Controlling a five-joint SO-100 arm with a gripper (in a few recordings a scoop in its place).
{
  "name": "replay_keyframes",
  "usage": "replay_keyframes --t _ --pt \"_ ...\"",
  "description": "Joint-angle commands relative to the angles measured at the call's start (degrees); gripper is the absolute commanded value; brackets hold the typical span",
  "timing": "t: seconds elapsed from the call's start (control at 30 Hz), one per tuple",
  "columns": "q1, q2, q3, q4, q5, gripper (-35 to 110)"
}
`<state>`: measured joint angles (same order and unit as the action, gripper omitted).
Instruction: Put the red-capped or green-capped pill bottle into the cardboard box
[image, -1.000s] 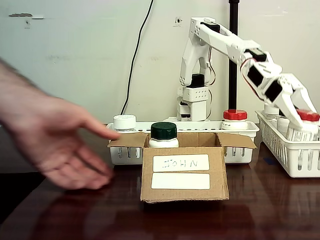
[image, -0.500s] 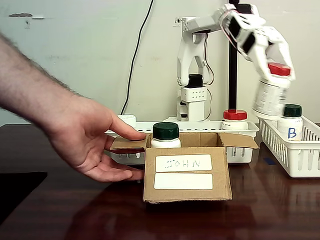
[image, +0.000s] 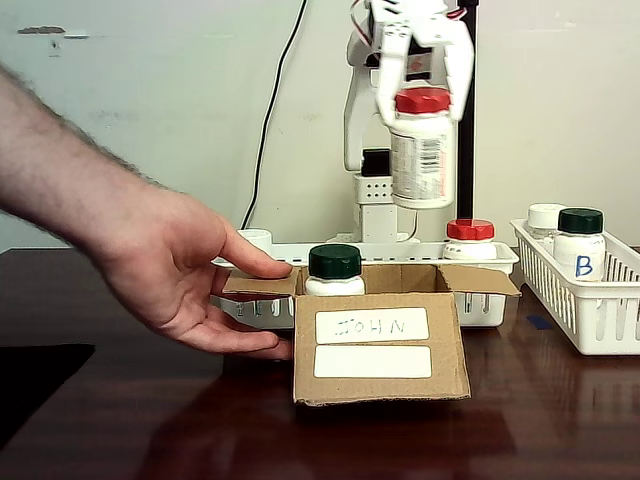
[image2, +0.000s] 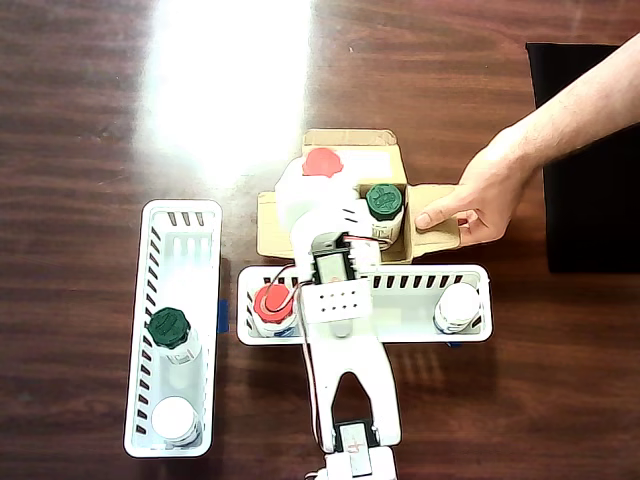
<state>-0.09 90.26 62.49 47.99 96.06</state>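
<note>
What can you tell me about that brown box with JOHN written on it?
The cardboard box is small, brown and open-topped, flaps spread outward. Two white labels sit on its front, the upper one handwritten. It rests on the dark wooden table. A green-capped bottle stands inside, and a person's hand touches one side flap.

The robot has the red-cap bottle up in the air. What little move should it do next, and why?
Probably lower it straight down. The gripper holds the bottle high over the open box, on the empty side beside the green-capped bottle. A person's hand steadies the box's flap, so a slow descent looks safest.
</note>
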Motion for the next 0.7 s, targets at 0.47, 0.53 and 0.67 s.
replay_keyframes --t 0.47,0.53,0.67 --pt "4.5 1.8 29.9 -34.4 5.3 2" --pt "4.3 1.8 33.0 -36.7 4.9 3" --pt "3.9 3.9 41.5 -42.2 6.5 4"
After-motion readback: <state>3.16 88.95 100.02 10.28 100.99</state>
